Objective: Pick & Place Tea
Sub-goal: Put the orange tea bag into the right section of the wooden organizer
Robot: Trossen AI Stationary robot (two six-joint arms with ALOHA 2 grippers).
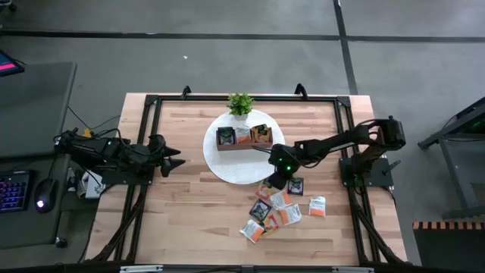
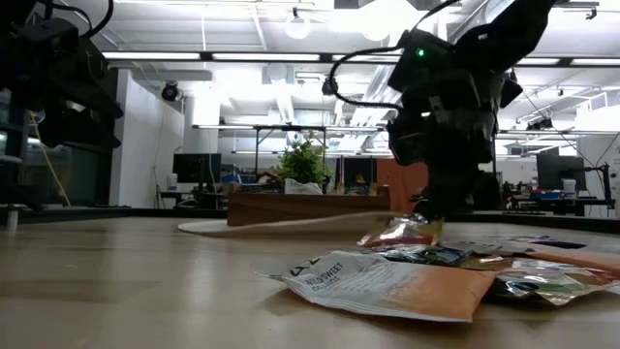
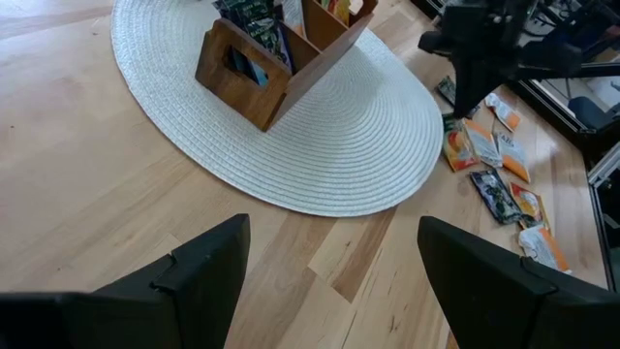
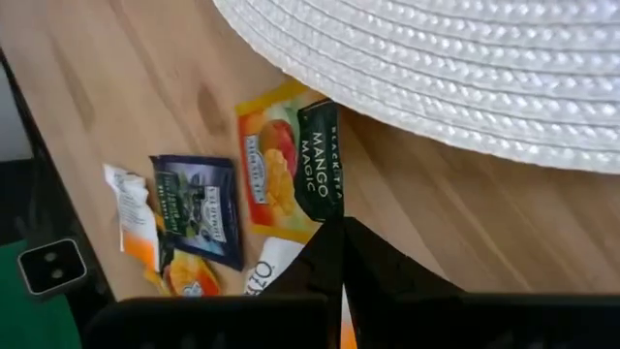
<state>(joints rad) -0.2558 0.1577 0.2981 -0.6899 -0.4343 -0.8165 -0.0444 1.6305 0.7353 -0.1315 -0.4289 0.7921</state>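
Pinching mango sachet (image 4: 291, 170), right fingers (image 4: 339, 257) (closed)

Tea sachets (image 1: 276, 212) scattered flat, some in tray

Light wooden table (image 1: 189, 220), framed by black rails. Round white woven mat (image 1: 227, 171) at centre rear of table. Brown wooden tray (image 1: 244, 136) with three compartments, resting on rear part of mat. Small green potted plant (image 1: 240, 104) just behind tray, at mat's rear edge. Beyond table on left: side desk with lit keyboard (image 1: 14, 189) and mouse (image 1: 43, 199). Grey floor (image 1: 227, 53) marked with dark lines. Office room with ceiling lights (image 2: 295, 27) and monitors behind table.
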